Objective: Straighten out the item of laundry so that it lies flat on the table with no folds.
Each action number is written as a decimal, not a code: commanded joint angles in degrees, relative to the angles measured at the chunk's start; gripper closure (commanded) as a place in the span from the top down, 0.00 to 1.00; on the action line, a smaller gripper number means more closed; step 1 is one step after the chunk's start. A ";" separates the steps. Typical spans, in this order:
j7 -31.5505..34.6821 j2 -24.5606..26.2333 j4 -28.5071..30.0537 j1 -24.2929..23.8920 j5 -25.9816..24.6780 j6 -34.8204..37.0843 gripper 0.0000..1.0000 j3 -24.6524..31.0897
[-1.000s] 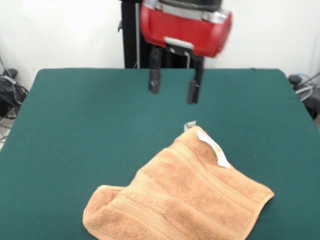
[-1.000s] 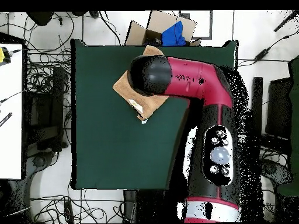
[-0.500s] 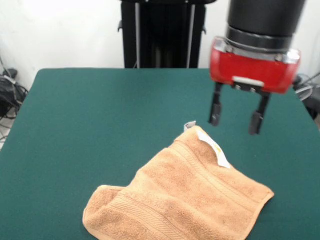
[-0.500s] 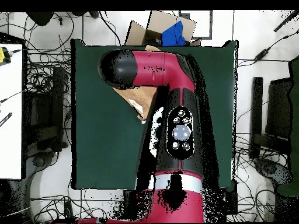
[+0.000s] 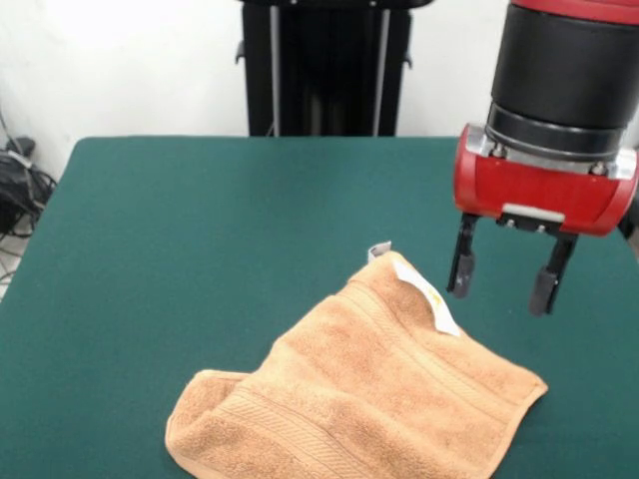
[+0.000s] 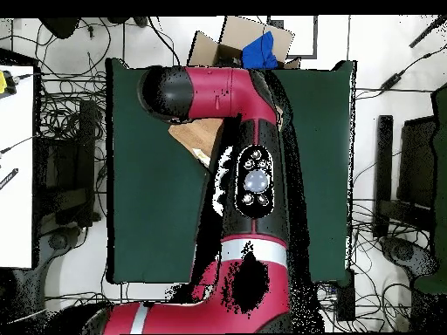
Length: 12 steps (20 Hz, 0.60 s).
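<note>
The item of laundry (image 5: 369, 389) is a peach-orange towel lying rumpled near the front of the table (image 5: 200, 230), with a rolled fold at its left corner and a white tag (image 5: 424, 294) at its far corner. In the overhead view only a small part of the item of laundry (image 6: 199, 136) shows beside the arm. My gripper (image 5: 504, 277) hangs open above the green cloth, to the right of the tag and clear of the towel, with nothing between its fingers (image 5: 460, 264).
The red arm (image 6: 249, 166) stretches over the middle of the table in the overhead view. A cardboard box (image 6: 249, 44) with blue cloth sits beyond the table's front edge. Cables lie on the floor around the table.
My gripper has swung from above the table's far middle to the right and come lower, now beside the towel's tagged corner. The towel has not moved.
</note>
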 commanded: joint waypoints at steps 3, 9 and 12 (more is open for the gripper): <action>11.01 -1.83 4.56 -1.53 2.56 2.27 1.00 -1.25; 8.96 -5.72 9.24 -2.90 3.24 1.70 1.00 -0.97; 8.76 -5.26 8.72 -3.19 3.21 1.65 1.00 -1.02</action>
